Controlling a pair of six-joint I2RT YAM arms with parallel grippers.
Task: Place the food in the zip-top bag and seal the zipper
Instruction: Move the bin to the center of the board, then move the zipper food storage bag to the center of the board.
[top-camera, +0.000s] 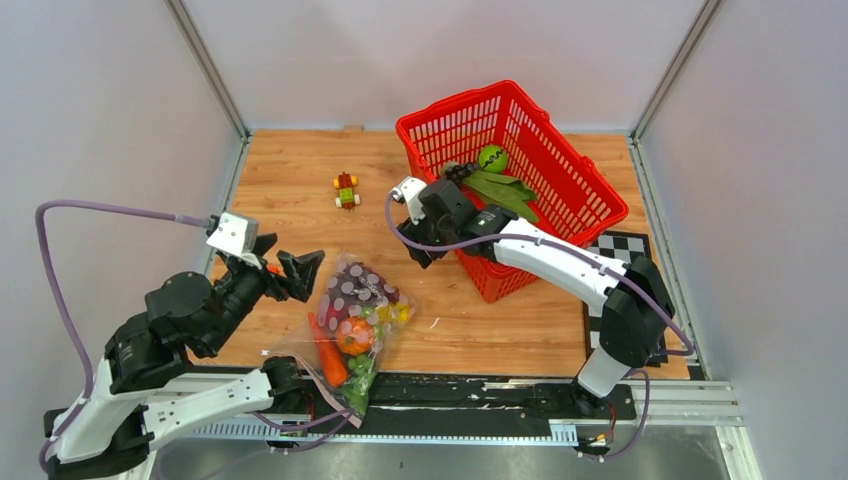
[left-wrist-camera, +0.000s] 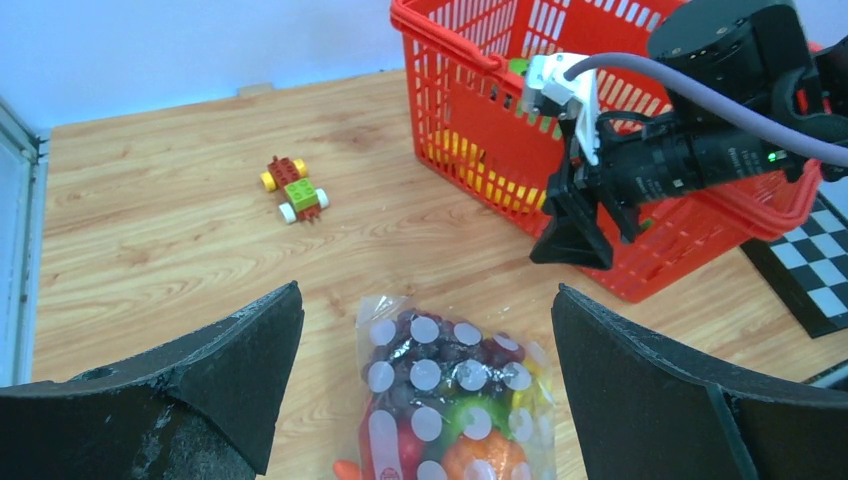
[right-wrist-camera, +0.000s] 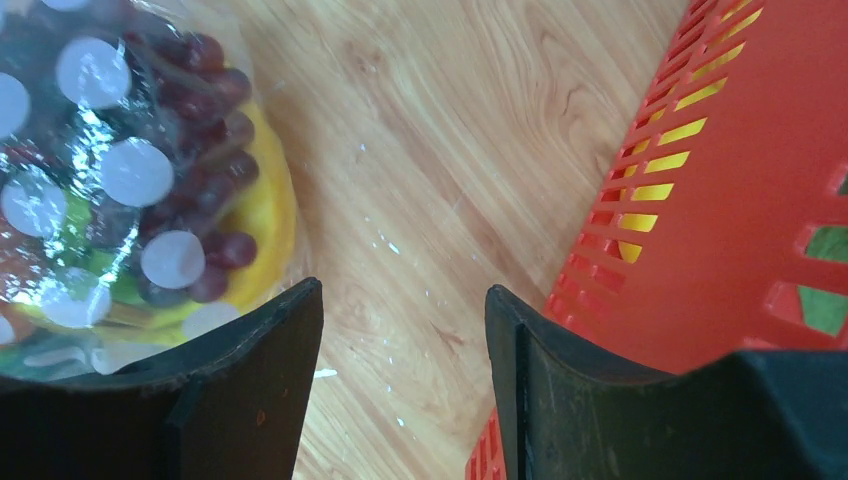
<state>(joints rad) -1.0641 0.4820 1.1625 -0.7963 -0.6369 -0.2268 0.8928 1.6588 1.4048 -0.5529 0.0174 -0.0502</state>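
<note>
The clear zip-top bag (top-camera: 352, 322) lies on the wooden table near the front edge. It holds purple grapes (left-wrist-camera: 440, 350), an orange-red round fruit (top-camera: 354, 336), a carrot (top-camera: 328, 362) and green pieces. A thin pinkish strip (top-camera: 335, 395), the zipper, runs along its near end; I cannot tell whether it is sealed. My left gripper (top-camera: 290, 274) is open and empty, just left of and above the bag, and the left wrist view (left-wrist-camera: 428, 330) shows the bag between its fingers. My right gripper (top-camera: 418, 252) is open and empty, between the bag (right-wrist-camera: 130, 170) and the basket.
A red mesh basket (top-camera: 580, 185) stands at the back right with a green toy watermelon and green pieces (top-camera: 505, 190) inside. A small toy block figure (top-camera: 346, 189) sits at the back middle. A checkerboard card (top-camera: 625, 245) lies right of the basket.
</note>
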